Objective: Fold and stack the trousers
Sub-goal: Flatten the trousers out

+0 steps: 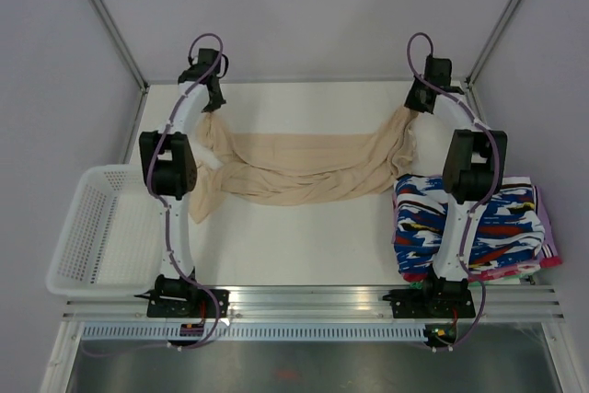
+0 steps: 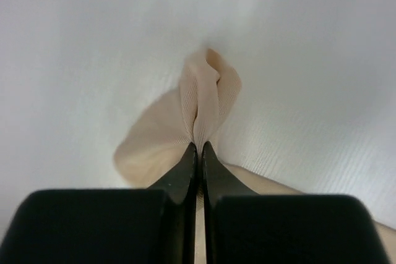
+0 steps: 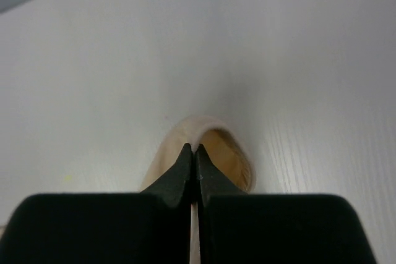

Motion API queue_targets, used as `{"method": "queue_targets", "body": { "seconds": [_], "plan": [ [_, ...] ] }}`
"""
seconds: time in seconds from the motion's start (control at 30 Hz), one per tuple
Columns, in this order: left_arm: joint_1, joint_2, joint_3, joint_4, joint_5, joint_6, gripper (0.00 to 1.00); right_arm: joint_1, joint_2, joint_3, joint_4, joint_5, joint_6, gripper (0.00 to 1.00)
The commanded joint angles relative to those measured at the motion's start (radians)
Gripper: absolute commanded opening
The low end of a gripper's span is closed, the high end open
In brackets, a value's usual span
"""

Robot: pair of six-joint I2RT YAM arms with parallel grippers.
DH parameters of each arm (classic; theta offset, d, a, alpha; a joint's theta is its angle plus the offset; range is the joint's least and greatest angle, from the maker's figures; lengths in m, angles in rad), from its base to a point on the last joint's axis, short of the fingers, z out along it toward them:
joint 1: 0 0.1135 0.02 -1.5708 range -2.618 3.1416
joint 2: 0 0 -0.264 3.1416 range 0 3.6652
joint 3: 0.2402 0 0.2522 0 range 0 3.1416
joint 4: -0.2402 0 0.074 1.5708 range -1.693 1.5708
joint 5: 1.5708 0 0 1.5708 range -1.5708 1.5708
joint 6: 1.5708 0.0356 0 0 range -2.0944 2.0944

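The beige trousers point(image 1: 304, 165) hang stretched between my two grippers across the back of the white table, sagging in the middle onto it. My left gripper point(image 1: 211, 105) at the back left is shut on one end of the trousers; its wrist view shows the fabric point(image 2: 207, 100) pinched between the black fingertips point(image 2: 189, 159). My right gripper point(image 1: 417, 103) at the back right is shut on the other end; its wrist view shows a fold of fabric point(image 3: 232, 153) clamped between the fingertips point(image 3: 185, 156).
A white mesh basket point(image 1: 87, 232) stands at the table's left edge. A stack of folded blue, white, red and black patterned garments point(image 1: 502, 227) lies at the right. The back wall and frame posts stand close behind both grippers.
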Motion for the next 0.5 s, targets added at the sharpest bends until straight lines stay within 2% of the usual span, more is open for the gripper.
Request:
{"method": "queue_targets", "body": {
  "seconds": [0.0, 0.23, 0.47],
  "plan": [
    [0.056, -0.277, 0.094, 0.055, -0.007, 0.072, 0.02, -0.003, -0.1, 0.123, 0.028, 0.007, -0.028, 0.0],
    [0.082, -0.557, 0.019, 0.153, -0.058, 0.147, 0.02, -0.006, -0.401, 0.067, 0.115, -0.039, -0.029, 0.0],
    [0.086, -0.764, -0.023, 0.235, -0.082, 0.178, 0.02, -0.009, -0.694, -0.047, 0.299, -0.096, -0.035, 0.0]
  ]
}}
